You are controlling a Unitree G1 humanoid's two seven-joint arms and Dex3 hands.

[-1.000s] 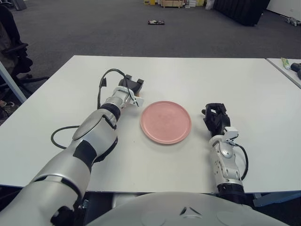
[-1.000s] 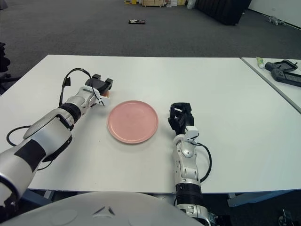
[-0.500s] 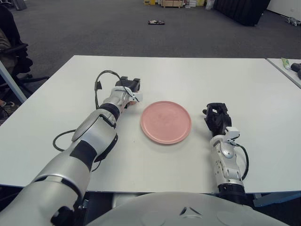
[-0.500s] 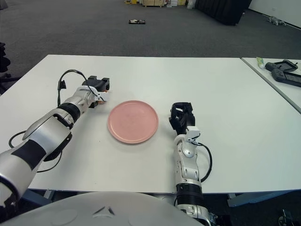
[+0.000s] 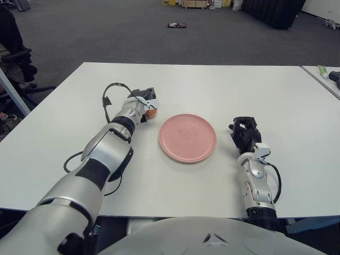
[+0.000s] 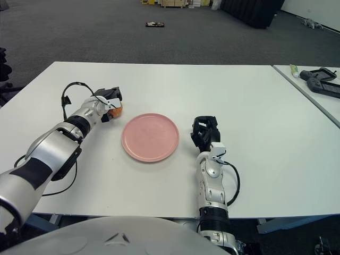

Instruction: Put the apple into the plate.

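**Inspector A:** Orange-red skin shows between the fingers of the left hand (image 5: 142, 103); we record that as the apple (image 5: 152, 111), sitting at the plate-facing edge of that hand, down at the white table (image 5: 212, 85). We read the fingers as curled around the fruit, a grasp in place, though most of the apple is hidden by the hand.

**Inspector B:** Agreed. We cannot tell whether the apple is lifted or touching the tabletop. The pink plate (image 5: 187, 137) lies just beside the hand on its inner side, empty, not touching the apple.

**Inspector A:** The right hand (image 5: 243, 133) shows just beside the plate's far edge from the working hand. Its fingers are partly open and hold nothing; it takes no part.

**Inspector B:** Our judgement: the task stands at the grasp, with the carry not yet done. Risks follow. We see only a sliver of apple past the fingers, so the hold may be shallow; a round, smooth fruit could roll out if the hand tilts during a lift.

**Inspector A:** We add a second: if carried low, the apple or knuckles could catch the plate rim and push the plate toward the right hand. Third, the black cable (image 5: 110, 91) looped behind the wrist could drag on the table and disturb the motion.
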